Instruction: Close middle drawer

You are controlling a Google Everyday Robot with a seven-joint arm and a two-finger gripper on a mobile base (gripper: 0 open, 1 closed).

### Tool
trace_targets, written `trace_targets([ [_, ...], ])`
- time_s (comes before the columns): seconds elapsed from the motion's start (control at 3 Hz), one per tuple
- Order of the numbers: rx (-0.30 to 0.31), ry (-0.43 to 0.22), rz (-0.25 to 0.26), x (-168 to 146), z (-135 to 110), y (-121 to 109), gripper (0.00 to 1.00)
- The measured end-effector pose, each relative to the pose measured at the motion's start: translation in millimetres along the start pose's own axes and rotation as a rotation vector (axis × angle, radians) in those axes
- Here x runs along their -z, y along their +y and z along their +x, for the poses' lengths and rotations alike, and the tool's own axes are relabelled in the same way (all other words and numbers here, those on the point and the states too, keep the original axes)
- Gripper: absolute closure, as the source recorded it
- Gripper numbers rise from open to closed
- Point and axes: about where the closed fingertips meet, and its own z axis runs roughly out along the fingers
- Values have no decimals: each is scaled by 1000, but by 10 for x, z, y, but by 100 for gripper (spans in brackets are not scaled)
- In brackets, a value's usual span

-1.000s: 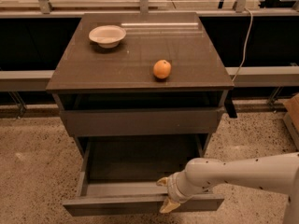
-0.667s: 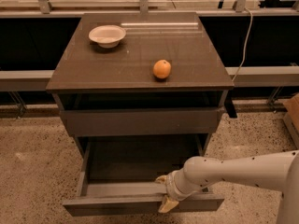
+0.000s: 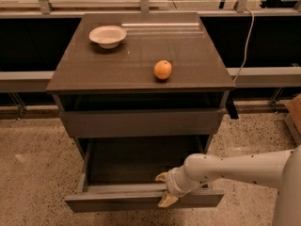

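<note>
The middle drawer (image 3: 117,202) is pulled far out of the dark grey-brown cabinet, and its shallow box looks empty. My gripper (image 3: 165,189) is at the drawer's front slab, right of its middle. One yellowish fingertip (image 3: 162,177) is just inside the box and the other (image 3: 168,201) hangs over the outer face, so the gripper is open astride the slab's top edge. My white arm (image 3: 235,168) reaches in from the right.
The top drawer front (image 3: 141,122) is slightly out. An orange (image 3: 162,69) and a white bowl (image 3: 107,35) sit on the cabinet top (image 3: 141,55). A cable (image 3: 242,46) hangs at the right, and a brown box (image 3: 295,108) stands at the right edge. The floor is speckled.
My gripper and the middle drawer's front have moved a little inward, towards the cabinet. The orange and the bowl have not moved.
</note>
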Motion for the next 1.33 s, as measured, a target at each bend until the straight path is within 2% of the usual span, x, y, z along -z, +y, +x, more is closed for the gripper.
trace_targets([
  [0.33, 1, 0, 9, 10, -4, -109, 42],
  [0.67, 1, 0, 9, 12, -5, -109, 41],
  [1.0, 7, 6, 24, -27, 32, -316, 42],
  [1.33, 7, 6, 24, -5, 19, -319, 42],
])
